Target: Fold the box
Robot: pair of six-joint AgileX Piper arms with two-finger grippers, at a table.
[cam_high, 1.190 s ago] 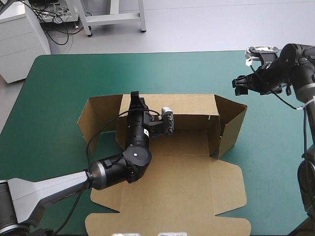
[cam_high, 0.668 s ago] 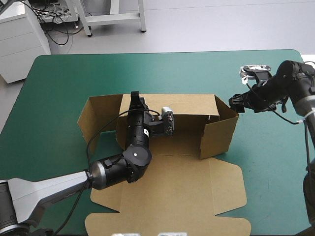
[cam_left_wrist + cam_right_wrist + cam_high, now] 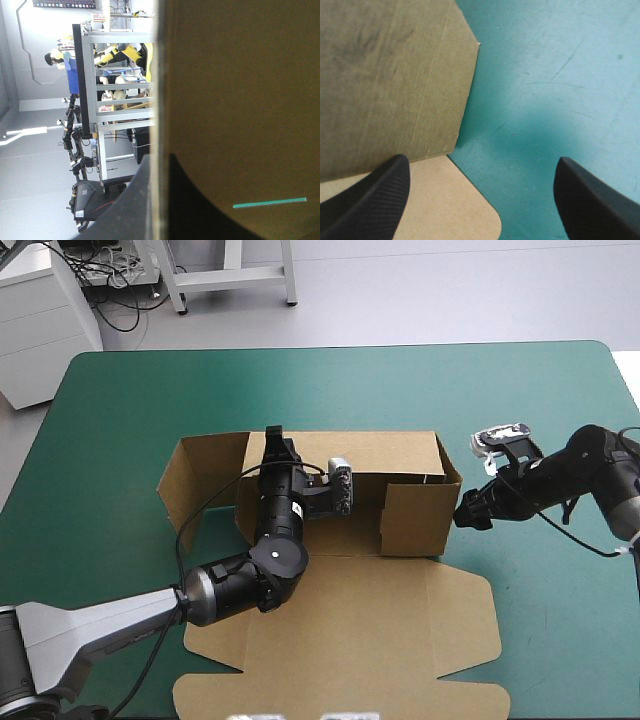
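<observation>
Table (image 3: 120, 420): 1 box (image 3: 400, 620); left fingers (image 3: 131, 212) clamping; 2 right fingers (image 3: 370, 200) apart.

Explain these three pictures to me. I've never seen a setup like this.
This is a robot with two arms at a teal-green table. The wide picture looks down from above and behind it; the other two come from a camera on each wrist. On the table lies a brown box, a cut cardboard sheet partly folded: back wall and side flaps raised, lid flat. The left gripper pinches the back wall. The right gripper is open, holding nothing, at the outside of the right flap.
</observation>
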